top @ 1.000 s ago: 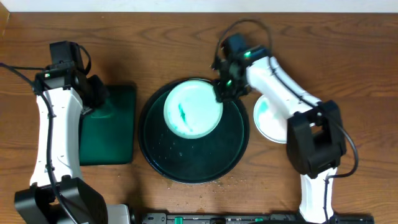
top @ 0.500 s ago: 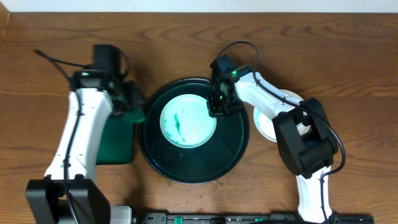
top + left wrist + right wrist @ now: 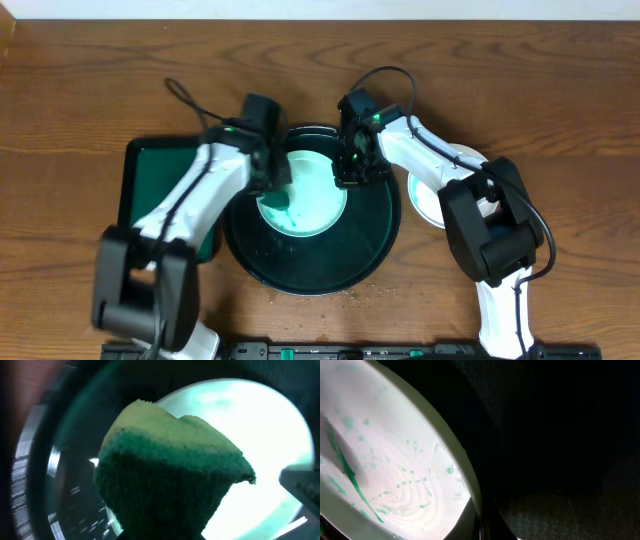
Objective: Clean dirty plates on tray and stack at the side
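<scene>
My left gripper [image 3: 274, 182] has swung over the plate [image 3: 315, 195] on the tray [image 3: 310, 283], clenching the sponge [image 3: 170, 465], so wiping can start. The right gripper [image 3: 352, 172] is at its rim; its grip I cannot tell.

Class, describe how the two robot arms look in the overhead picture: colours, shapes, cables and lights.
Both the left arm and the right arm have smooth white link shells with chunky black joints. A thin black cable loops over each near the wrist. Small green lights glow on the black wrist blocks.
</scene>
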### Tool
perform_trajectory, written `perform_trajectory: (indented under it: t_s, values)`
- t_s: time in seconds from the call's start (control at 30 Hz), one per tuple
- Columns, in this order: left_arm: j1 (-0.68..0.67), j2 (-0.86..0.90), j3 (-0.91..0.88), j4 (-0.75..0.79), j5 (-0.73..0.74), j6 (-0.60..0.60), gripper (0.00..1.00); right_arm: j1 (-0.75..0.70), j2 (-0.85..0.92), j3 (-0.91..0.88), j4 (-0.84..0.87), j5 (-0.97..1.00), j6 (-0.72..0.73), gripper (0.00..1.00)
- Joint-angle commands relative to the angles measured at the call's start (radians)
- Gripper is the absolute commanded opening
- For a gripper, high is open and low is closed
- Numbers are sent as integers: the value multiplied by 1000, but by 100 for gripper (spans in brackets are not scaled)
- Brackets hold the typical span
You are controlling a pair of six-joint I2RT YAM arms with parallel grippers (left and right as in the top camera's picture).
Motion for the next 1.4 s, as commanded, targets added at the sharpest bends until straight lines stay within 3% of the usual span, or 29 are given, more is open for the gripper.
perform_trajectory:
  t_s: [0.0,0.2,0.33,0.4,0.57,0.77,0.9,0.97,1.07,1.23,1.3,1.37]
  values:
    - [-25,72,-6,14,2,-24,7,-2,22,-16,6,19,18,1]
    - [-32,144,-6,5,78,-7,8,-2,22,-16,7,19,18,1]
    - [-32,145,-6,55,343,222,7,-2,22,-16,7,19,18,1]
    - [-32,145,-6,82,349,259,7,-1,22,-16,7,19,18,1]
    - [-28,145,-6,169,132,253,7,0,22,-16,7,19,14,1]
    - [-27,145,-6,251,-304,137,8,0,22,-16,8,19,14,1]
    - [-28,145,-6,204,-372,39,7,0,22,-16,7,19,14,1]
    - [-28,145,-6,156,-319,2,7,0,22,-16,7,19,14,1]
    - [-28,145,-7,85,-99,20,8,0,22,-16,8,19,14,1]
    - [-28,145,-7,64,313,238,7,0,22,-16,8,19,14,1]
    - [-28,145,-7,72,373,288,8,0,22,-16,8,19,14,1]
    - [-27,145,-7,107,340,301,8,0,22,-16,7,19,14,1]
